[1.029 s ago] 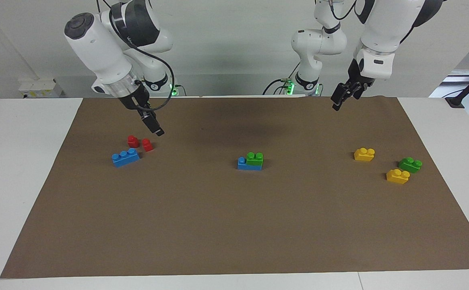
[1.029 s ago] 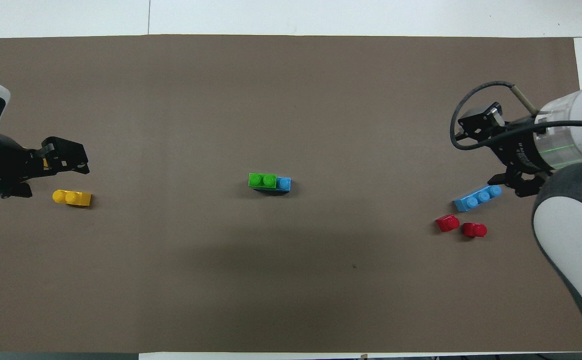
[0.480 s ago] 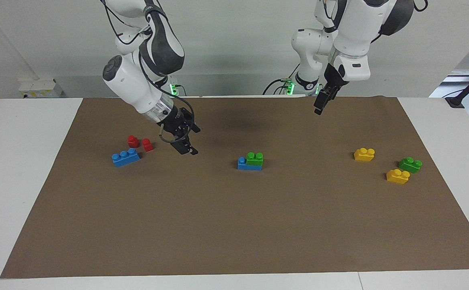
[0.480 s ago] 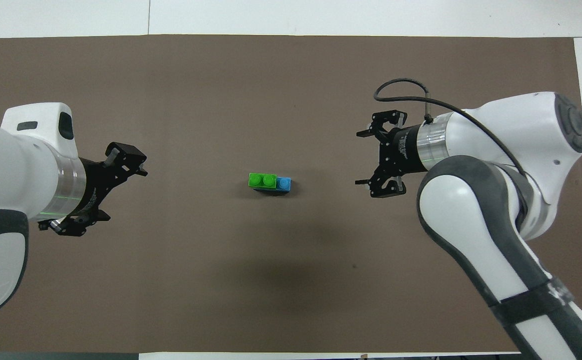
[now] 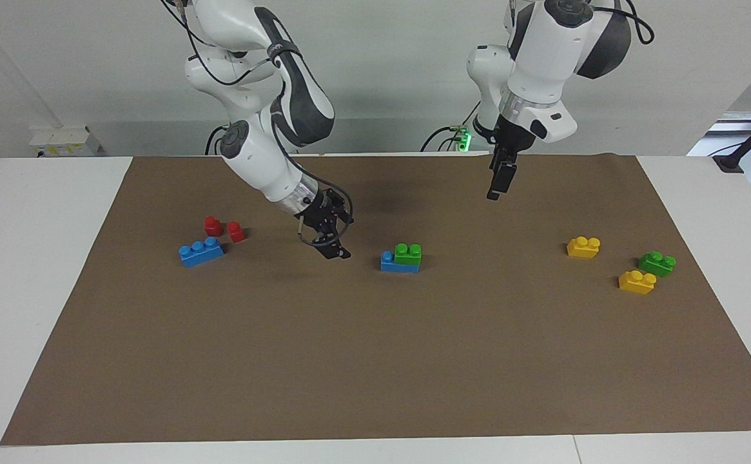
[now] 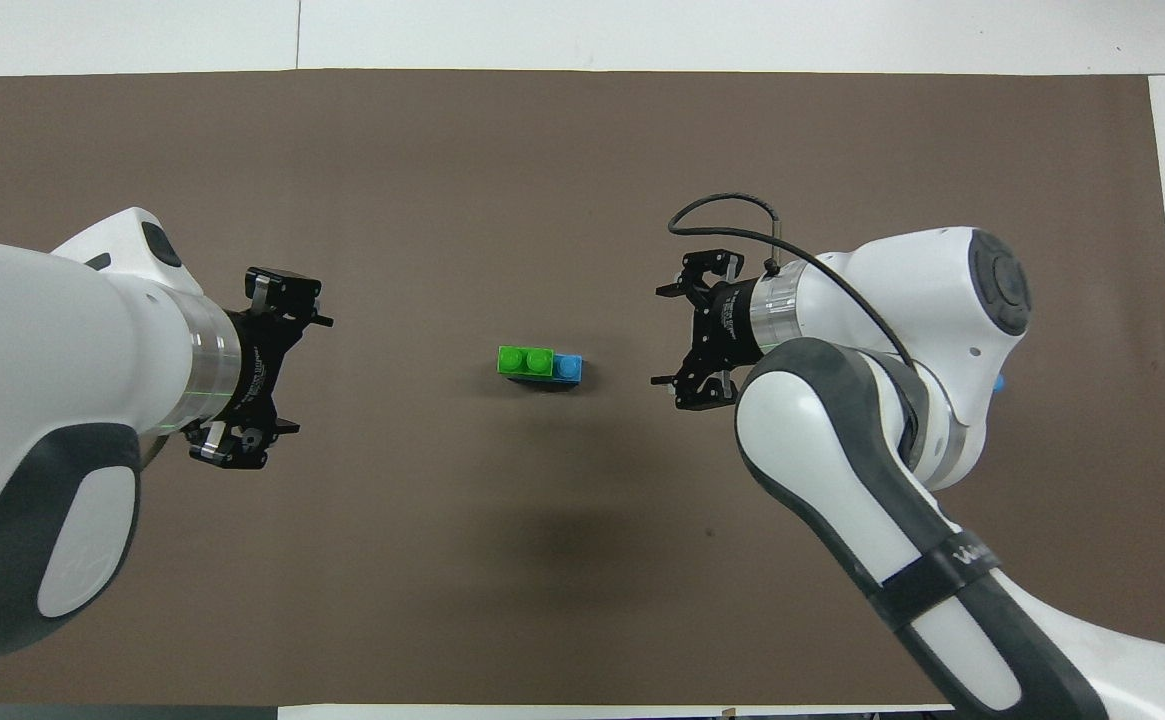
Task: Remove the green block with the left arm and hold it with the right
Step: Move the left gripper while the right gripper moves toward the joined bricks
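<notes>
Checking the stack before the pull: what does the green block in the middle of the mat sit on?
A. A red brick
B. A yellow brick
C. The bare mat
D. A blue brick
D: the green block sits on a longer blue brick, one blue stud showing beside it toward the right arm's end.

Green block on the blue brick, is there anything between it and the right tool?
Nothing: only bare brown mat lies between the green block and the open right tool, as the facing view shows.
</notes>
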Motion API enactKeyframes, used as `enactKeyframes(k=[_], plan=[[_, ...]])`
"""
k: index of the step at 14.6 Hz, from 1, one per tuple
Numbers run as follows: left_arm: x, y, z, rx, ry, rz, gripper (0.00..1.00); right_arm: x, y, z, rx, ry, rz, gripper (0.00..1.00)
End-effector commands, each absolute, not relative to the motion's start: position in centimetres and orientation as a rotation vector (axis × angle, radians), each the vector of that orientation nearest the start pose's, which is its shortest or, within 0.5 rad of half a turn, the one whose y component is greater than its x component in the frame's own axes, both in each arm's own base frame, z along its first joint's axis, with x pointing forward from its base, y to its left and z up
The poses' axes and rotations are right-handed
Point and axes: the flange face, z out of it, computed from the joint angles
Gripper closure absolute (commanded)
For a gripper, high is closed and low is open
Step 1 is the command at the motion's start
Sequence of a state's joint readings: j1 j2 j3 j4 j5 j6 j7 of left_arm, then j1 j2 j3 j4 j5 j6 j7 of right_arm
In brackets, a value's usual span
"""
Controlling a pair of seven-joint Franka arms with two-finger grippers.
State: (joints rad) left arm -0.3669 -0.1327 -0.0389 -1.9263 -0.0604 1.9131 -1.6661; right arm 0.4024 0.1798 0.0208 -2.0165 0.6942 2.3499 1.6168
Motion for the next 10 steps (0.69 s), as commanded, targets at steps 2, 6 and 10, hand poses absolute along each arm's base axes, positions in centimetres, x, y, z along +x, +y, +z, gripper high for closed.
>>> enactKeyframes(k=[2,6,10], plan=[[49.7,-26.2,51.2,-2.499,-2.106,0.029,0.00,53.1,27.9,34.7,-1.847,2.000,0.551,0.04],[49.9,-30.0,47.1,-2.403,-2.181,0.045,0.00,52.0,29.9,31.9,-1.814,2.019,0.520,0.04],[50.6,-32.2,43.9,-2.336,-2.249,0.019,0.00,52.5,31.0,30.4,-1.760,2.029,0.467,0.04]])
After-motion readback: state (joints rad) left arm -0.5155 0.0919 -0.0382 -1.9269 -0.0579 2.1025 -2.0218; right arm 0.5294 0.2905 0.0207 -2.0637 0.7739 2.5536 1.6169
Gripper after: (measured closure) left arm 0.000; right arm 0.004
